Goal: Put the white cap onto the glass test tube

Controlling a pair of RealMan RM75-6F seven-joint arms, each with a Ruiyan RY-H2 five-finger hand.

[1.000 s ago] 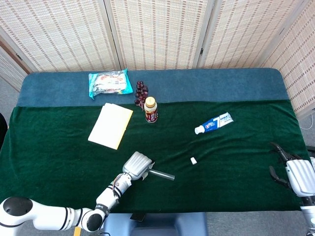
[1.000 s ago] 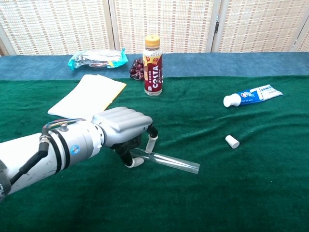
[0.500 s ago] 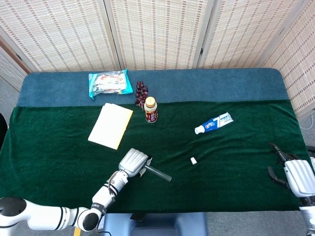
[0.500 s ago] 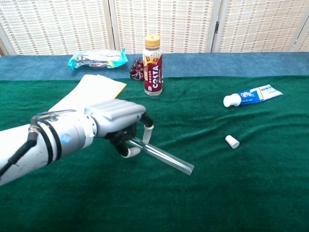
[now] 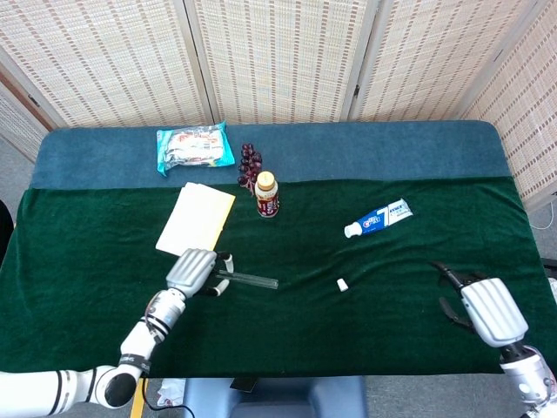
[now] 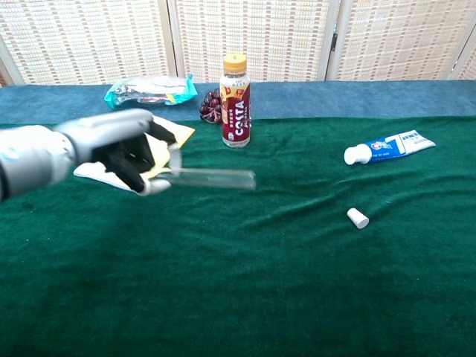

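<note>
My left hand (image 6: 123, 152) has the glass test tube (image 6: 212, 178) pinched at 1 end, tube lying roughly level and pointing right, lifted clear of the green cloth (image 6: 268, 290). From the head view that hand (image 5: 196, 273) sits over the near-left part of the cloth, tube (image 5: 248, 279) sticking out to its right, just near of the yellow pad (image 5: 197, 221).

White cap (image 6: 358, 218) lies on its side on the cloth, well apart from the tube, to the right; in the head view it's (image 5: 343, 285) about mid-table, near of the toothpaste tube (image 5: 377, 218).

My right hand (image 5: 483, 309) is at the near-right corner, fingers spread a bit, holding nothing; chest view doesn't catch it.

Other stuff: Costa bottle (image 6: 236, 101) upright at the far edge of the cloth, grapes (image 6: 210, 105) just behind it to the left, snack packet (image 6: 149, 91) further left on the blue strip (image 6: 357, 97).
</note>
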